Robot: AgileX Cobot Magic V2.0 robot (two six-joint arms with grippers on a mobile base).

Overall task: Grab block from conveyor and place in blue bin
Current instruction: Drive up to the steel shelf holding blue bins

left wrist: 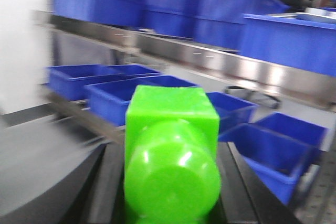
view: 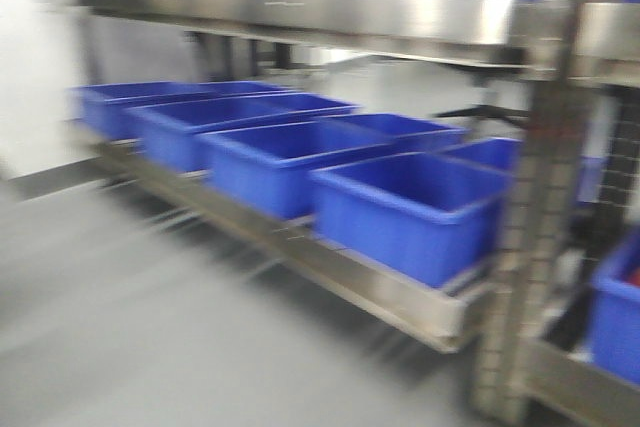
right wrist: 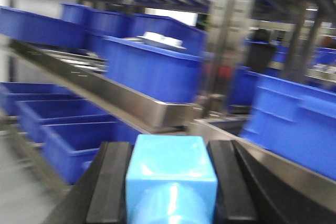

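My left gripper (left wrist: 170, 182) is empty; the bright green block (left wrist: 170, 150) with a rounded stud end facing the camera is part of the gripper, between its black fingers (left wrist: 113, 182). My right gripper (right wrist: 170, 182) is empty too; the light blue block (right wrist: 170, 174) between its black fingers (right wrist: 113, 182) is part of the gripper. A row of open blue bins (view: 410, 212) sits on the lower steel shelf in the front view, and it also shows in the left wrist view (left wrist: 113, 98) and the right wrist view (right wrist: 73, 140). The conveyor is out of view. Neither gripper shows in the front view.
A steel shelving rack (view: 300, 17) holds more blue bins on its upper shelf (left wrist: 283, 40). A perforated steel upright (view: 535, 227) stands at the right. Grey floor (view: 120, 317) lies in front of the rack. All views are motion-blurred.
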